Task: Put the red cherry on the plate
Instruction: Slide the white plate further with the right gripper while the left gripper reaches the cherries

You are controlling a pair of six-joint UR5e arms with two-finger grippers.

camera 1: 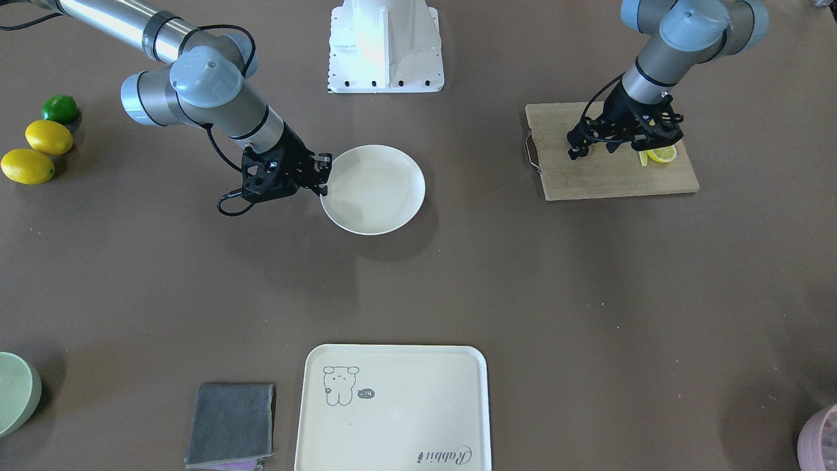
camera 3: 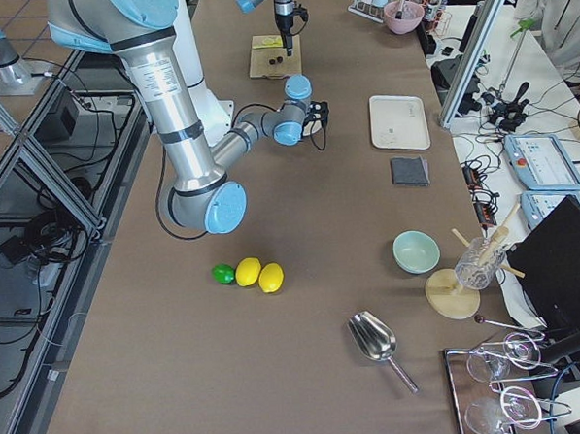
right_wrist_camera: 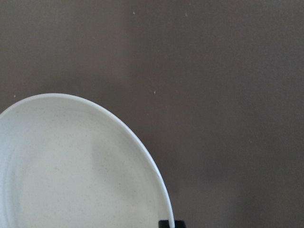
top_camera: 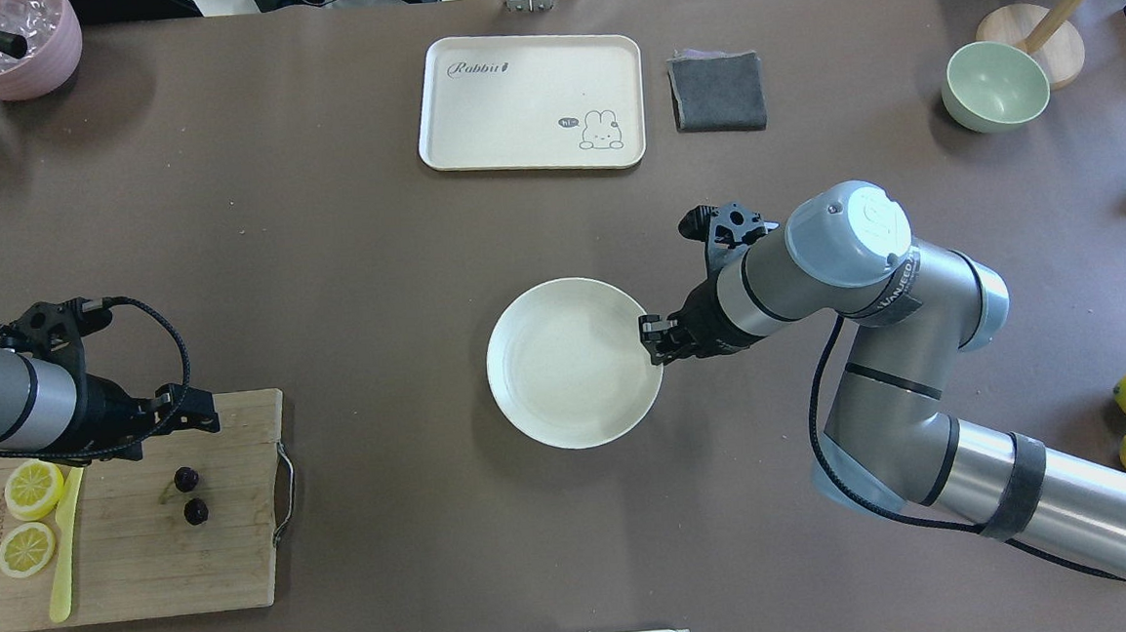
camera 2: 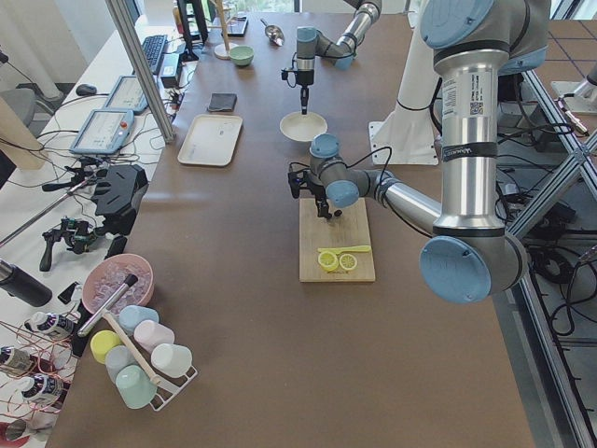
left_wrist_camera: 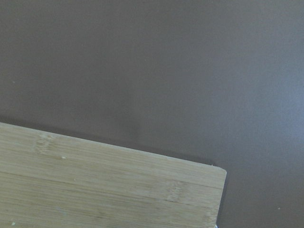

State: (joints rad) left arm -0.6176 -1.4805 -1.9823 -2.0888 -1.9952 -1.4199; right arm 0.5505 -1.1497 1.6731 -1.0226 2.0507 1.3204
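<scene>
The red cherry [top_camera: 191, 495] lay on the wooden cutting board [top_camera: 235, 551], just beside the left fingers [top_camera: 194, 408] and a little to the robot's side of them. It was a pair of tiny dark fruits joined by a thin pale stem. The lemon slices [top_camera: 34, 488] sat further back along the board, behind those fingers. From where I stood I could not tell whether the left fingers were apart or together, since the wrist hid them.

The plate [top_camera: 530, 411] was well apart from them, out on the desk [top_camera: 374, 269], with its rim right at the right fingers [top_camera: 655, 338]. Whether those were clamped on the rim or only beside it, I could not tell either.

To my eye the cherry would weigh next to nothing. Being round and glossy, it looked likely to roll or squirt out of a careless pinch. The stem seemed too thin and limp to trust. I would have closed gently across one of the two fruits, square through its middle, and let the other hang from the stem.
</scene>
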